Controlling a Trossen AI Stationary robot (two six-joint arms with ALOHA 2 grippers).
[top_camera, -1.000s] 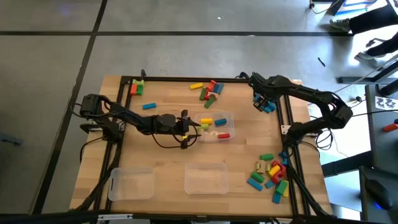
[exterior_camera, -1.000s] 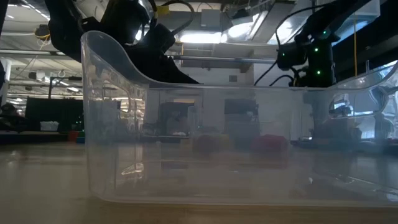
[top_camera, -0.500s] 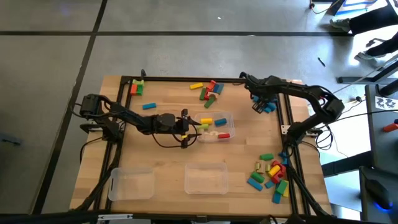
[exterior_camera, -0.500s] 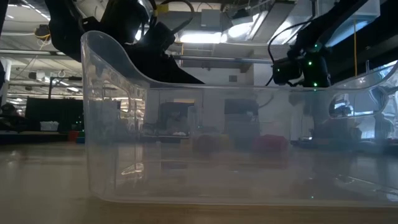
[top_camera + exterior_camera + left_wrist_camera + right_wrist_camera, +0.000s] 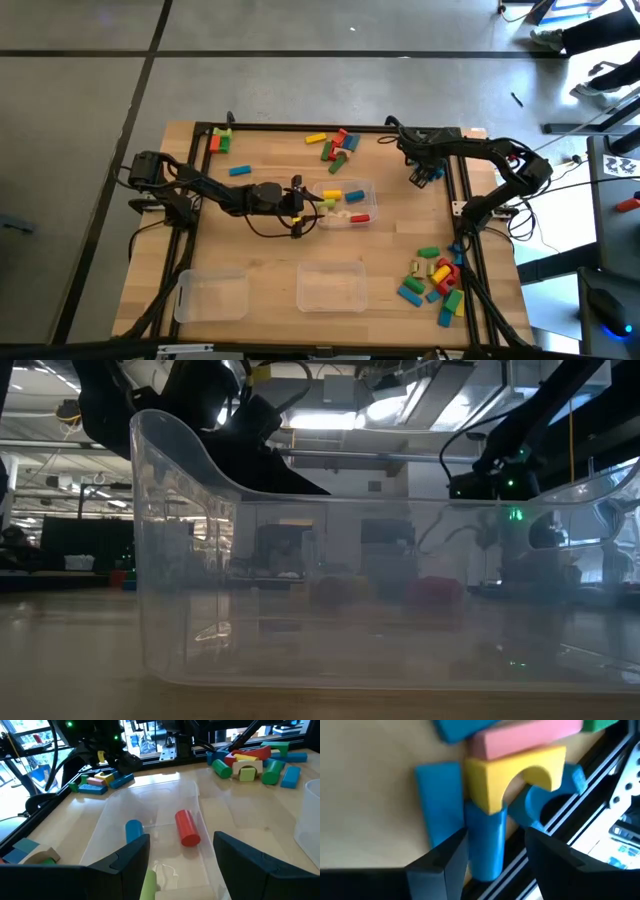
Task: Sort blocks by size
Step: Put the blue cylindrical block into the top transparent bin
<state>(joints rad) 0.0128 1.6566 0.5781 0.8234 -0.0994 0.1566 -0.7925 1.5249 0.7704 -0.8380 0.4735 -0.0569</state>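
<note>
The biggest risk sits at the far right corner of the wooden table (image 5: 270, 250), where the right gripper (image 5: 492, 852) hangs over a tight pile of blocks (image 5: 430, 172) against the black frame rail (image 5: 462, 190): its fingers straddle a blue cylinder (image 5: 485, 840), spread a little wider than it and seemingly not yet clamped, while a yellow arch block (image 5: 512, 772) rests on the cylinder's far end with a pink bar (image 5: 525, 739) beyond it. Lifting from here would likely tip the arch and scatter its neighbours, and a flat blue block (image 5: 437, 800) lying just beside one finger could be dragged along or jam the closing. A lesser risk is at mid-table, where the left gripper (image 5: 180, 855) hovers with fingers spread wide and empty at the near end of the clear tray (image 5: 102, 827); any push forward could slide the light tray, which holds a red cylinder (image 5: 187, 826), a blue cylinder (image 5: 133, 830) and a green piece (image 5: 148, 884). Other blocks lie in a far-centre cluster (image 5: 335, 145), a far-left group (image 5: 220, 141) and a near-right heap (image 5: 435, 278), with two more clear trays (image 5: 330, 286) near the front edge. Beyond is grey floor (image 5: 90, 110) and a workshop with ceiling lights (image 5: 390, 405).
</note>
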